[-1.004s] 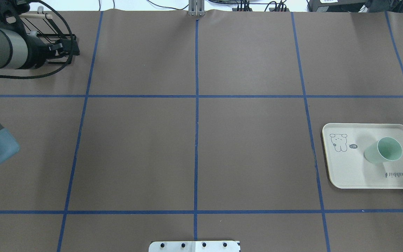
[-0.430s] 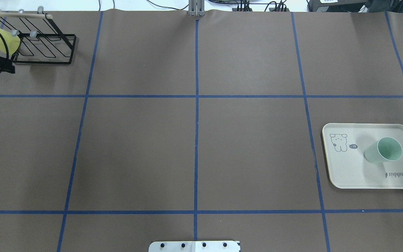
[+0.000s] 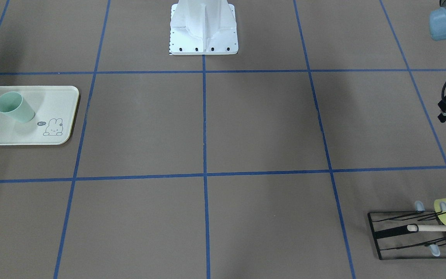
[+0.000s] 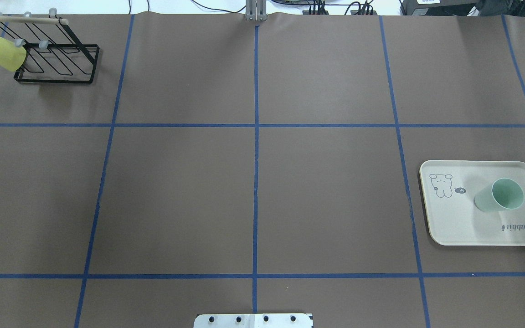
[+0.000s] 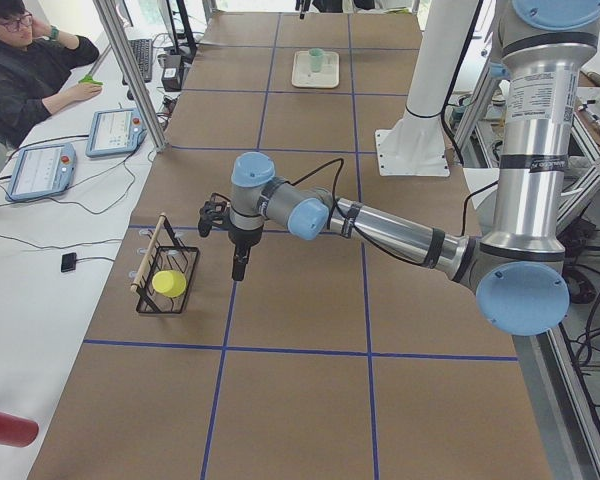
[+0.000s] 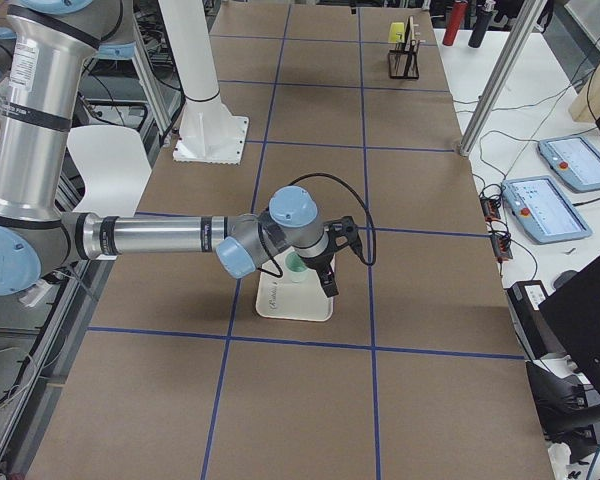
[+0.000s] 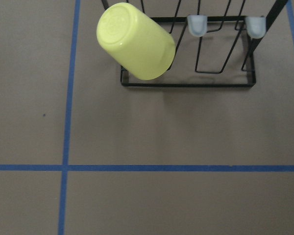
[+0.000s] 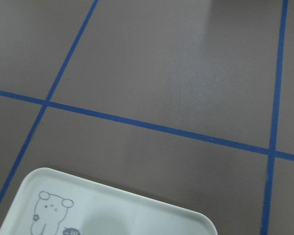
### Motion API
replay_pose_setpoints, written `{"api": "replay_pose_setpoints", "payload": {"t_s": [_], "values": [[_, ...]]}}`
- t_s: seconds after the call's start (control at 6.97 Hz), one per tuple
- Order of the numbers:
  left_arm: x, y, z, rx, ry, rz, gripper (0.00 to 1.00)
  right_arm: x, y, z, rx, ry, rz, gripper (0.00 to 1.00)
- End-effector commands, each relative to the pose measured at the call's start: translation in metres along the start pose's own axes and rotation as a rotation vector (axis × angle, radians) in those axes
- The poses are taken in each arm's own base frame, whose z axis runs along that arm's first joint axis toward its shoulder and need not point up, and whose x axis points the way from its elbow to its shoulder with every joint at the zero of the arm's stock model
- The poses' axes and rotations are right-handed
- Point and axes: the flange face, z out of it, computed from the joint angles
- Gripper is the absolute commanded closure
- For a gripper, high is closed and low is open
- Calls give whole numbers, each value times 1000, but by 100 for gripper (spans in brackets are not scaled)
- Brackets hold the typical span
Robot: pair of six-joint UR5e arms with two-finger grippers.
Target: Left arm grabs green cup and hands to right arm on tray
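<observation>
While the green cup point(image 4: 499, 196) stands upright on the tray point(image 4: 454, 228) toward the table's point(image 4: 253, 196) right end, gripped by nothing, the task looks done and only a clean retreat appears outstanding. The right claw point(image 6: 327, 282) hangs near the tray, and the left claw point(image 5: 239, 268) hangs beside the rack point(image 4: 57, 68) with its yellow cup point(image 4: 0, 51). Whether either claw is spread or pressed together cannot be told. Rising straight up before swinging away would spare the cup rim and the rack wires. Tray and rack sit well apart, with broad room between them. The rack stands near the table's far edge.
</observation>
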Motion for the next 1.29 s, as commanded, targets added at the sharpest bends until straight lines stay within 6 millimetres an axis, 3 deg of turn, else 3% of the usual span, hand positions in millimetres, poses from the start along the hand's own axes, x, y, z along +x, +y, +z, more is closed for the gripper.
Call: {"api": "replay_pose_setpoints", "payload": {"t_s": [0.0, 0.14, 0.43, 0.57, 0.72, 1.0, 1.15], "values": [[-41, 4, 3, -74, 79, -25, 0, 8, -22, -8, -113, -30, 43, 1], [-59, 10, 19, -111, 94, 38, 0, 13, -24, -13, -157, -23, 48, 1], [-101, 24, 24, -115, 88, 152, 0, 36, -11, -19, -289, -18, 90, 1], [-122, 49, 31, -131, 79, 145, 0, 42, -15, -25, -346, -3, 131, 1], [-137, 59, 45, -154, 64, 117, 0, 65, 1, -36, -351, -11, 158, 1], [-144, 54, 55, -169, 59, 106, 0, 81, 3, -22, -329, -20, 138, 1], [-153, 62, 56, -175, 56, 90, 0, 101, 29, -8, -343, -13, 159, 1]]}}
